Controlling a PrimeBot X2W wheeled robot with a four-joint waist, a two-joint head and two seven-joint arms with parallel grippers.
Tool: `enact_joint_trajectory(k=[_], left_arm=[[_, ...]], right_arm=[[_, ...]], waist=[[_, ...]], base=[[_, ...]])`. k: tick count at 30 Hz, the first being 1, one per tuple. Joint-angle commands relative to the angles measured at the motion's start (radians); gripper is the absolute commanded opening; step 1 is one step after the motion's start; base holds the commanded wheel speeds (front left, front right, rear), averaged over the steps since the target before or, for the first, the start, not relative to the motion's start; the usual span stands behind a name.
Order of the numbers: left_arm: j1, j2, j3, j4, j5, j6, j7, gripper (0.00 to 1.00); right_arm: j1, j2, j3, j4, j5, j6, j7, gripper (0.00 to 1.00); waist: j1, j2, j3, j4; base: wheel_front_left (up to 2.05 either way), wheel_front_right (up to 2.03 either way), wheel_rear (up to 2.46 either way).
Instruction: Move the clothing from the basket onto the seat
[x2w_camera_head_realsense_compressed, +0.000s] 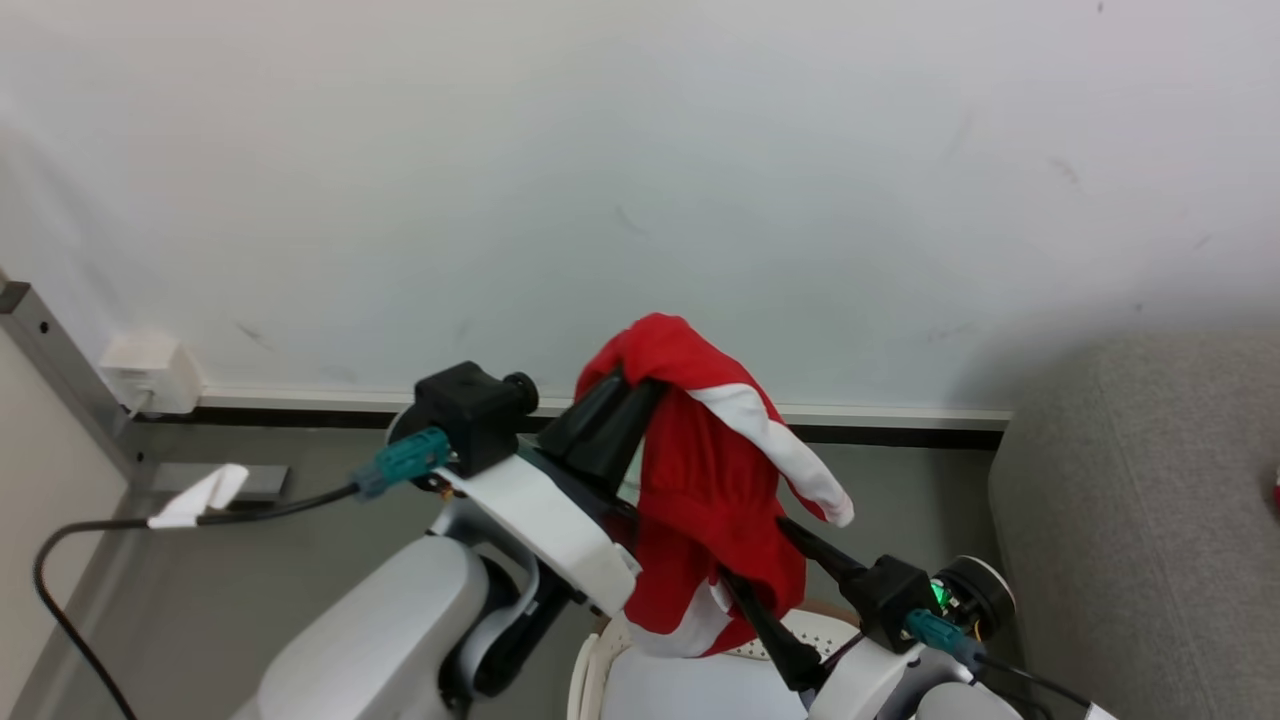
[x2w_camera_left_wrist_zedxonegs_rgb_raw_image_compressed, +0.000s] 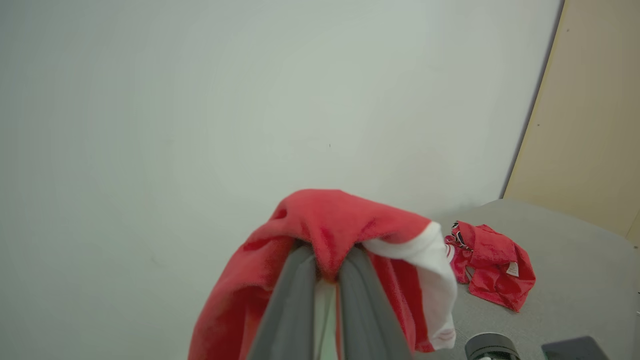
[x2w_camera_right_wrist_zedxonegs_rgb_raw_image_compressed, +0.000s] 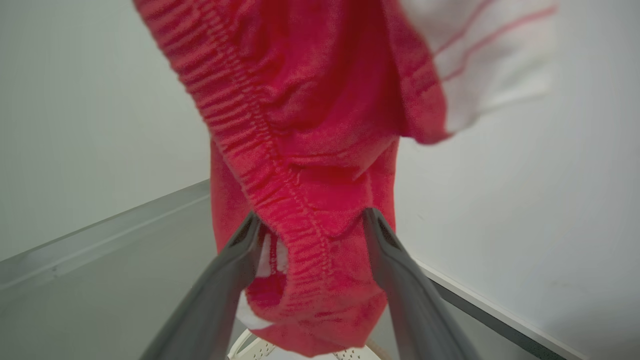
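**Room at 3 o'clock, wall at 12**

In the head view the wall (x2w_camera_head_realsense_compressed: 640, 180) closes off everything from 10 to 2 o'clock. At 3 o'clock the seat (x2w_camera_head_realsense_compressed: 1130, 500) shows bare grey cushion you can reach over. In the left wrist view, a second red garment (x2w_camera_left_wrist_zedxonegs_rgb_raw_image_compressed: 492, 270) lies on it at 4 o'clock. The hanging clothing (x2w_camera_head_realsense_compressed: 710, 480) drapes between the spread fingers of your right gripper (x2w_camera_right_wrist_zedxonegs_rgb_raw_image_compressed: 314, 217). The basket (x2w_camera_head_realsense_compressed: 590, 670) stands at 6 o'clock, and a black cable (x2w_camera_head_realsense_compressed: 60, 560) loops at 8 o'clock.

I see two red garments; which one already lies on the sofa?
The crumpled red garment with the black-and-white patch, lying on the grey sofa. The other garment hangs from the left gripper.
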Motion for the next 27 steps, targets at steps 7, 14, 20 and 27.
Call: enact_joint_trajectory(k=[7, 14, 20, 27], left_arm=[[-0.005, -0.040, -0.041, -0.038, -0.022, -0.023, 0.027, 0.00], [0.004, -0.043, -0.055, -0.055, -0.029, -0.019, 0.035, 0.00], [0.024, -0.019, -0.044, -0.031, -0.031, -0.008, 0.031, 0.00], [0.054, 0.004, -0.044, -0.015, -0.030, -0.004, 0.018, 0.00]], right_arm=[[-0.131, 0.034, 0.080, 0.219, 0.087, -0.002, -0.001, 1.00], [-0.180, 0.037, 0.118, 0.229, 0.194, -0.002, -0.009, 0.00], [-0.129, 0.036, 0.040, 0.161, 0.209, -0.002, -0.009, 0.00], [-0.024, 0.035, -0.119, -0.004, 0.167, -0.002, -0.009, 0.00]], waist=[[-0.0001, 0.0000, -0.012, 0.053], [-0.0001, 0.0000, -0.016, 0.086], [-0.0001, 0.0000, -0.017, 0.093], [-0.0001, 0.0000, -0.015, 0.069]], base=[[0.00, 0.00, 0.00], [0.00, 0.00, 0.00], [0.00, 0.00, 0.00], [0.00, 0.00, 0.00]])
